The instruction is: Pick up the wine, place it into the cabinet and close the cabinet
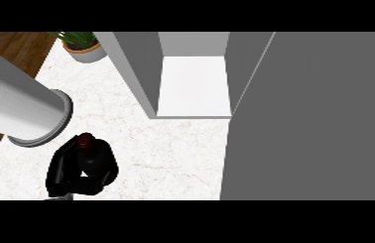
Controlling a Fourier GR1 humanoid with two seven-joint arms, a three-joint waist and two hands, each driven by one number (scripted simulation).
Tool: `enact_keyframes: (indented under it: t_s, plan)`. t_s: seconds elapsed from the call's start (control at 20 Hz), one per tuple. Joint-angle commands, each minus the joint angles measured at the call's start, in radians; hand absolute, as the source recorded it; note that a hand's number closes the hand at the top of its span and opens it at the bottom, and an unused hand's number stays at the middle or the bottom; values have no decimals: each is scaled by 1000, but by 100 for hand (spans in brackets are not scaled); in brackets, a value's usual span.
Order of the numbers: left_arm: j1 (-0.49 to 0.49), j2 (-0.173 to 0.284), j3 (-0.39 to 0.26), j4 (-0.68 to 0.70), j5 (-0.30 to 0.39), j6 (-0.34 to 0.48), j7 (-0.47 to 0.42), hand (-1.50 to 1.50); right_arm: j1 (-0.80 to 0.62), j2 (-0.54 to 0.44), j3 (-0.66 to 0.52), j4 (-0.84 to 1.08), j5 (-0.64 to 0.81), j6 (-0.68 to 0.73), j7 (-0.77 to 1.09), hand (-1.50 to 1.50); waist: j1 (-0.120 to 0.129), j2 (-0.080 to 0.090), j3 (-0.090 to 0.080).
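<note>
Head view: left hand (77,170) curled round wine (86,139), bare counter (176,152) before open cabinet (194,86).

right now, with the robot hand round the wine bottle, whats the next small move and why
Probably lift the wine bottle and carry it right toward the open cabinet: the left robot hand is curled round it, and the white shelf stands free.
</note>
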Motion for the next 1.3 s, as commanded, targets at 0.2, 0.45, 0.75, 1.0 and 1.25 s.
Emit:
enact_keyframes:
  t_s: [0.2, 0.45, 0.75, 1.0, 1.25]
  plan:
    - [62, -5, -8, -232, 19, -18, 32, 150, 97, 12, -4, -124, -73, 22, 0, -150, 4, -2, 1]
    - [74, 15, -30, -474, 61, 14, 260, 150, 58, 6, -23, -80, -81, 21, -8, -150, 7, -2, 2]
    - [110, -21, -106, -664, 6, 96, 399, 150, 89, 18, -48, -49, -109, 46, -70, -150, 6, 0, 1]
    - [-32, -61, -147, -713, -57, 190, 563, 150, 2, 9, -41, -56, -95, 8, 28, -150, 1, 0, 1]
    - [-13, -120, -238, -851, -89, 231, 666, 150, 12, 18, -18, -80, -63, -6, 48, -150, 4, -1, 0]
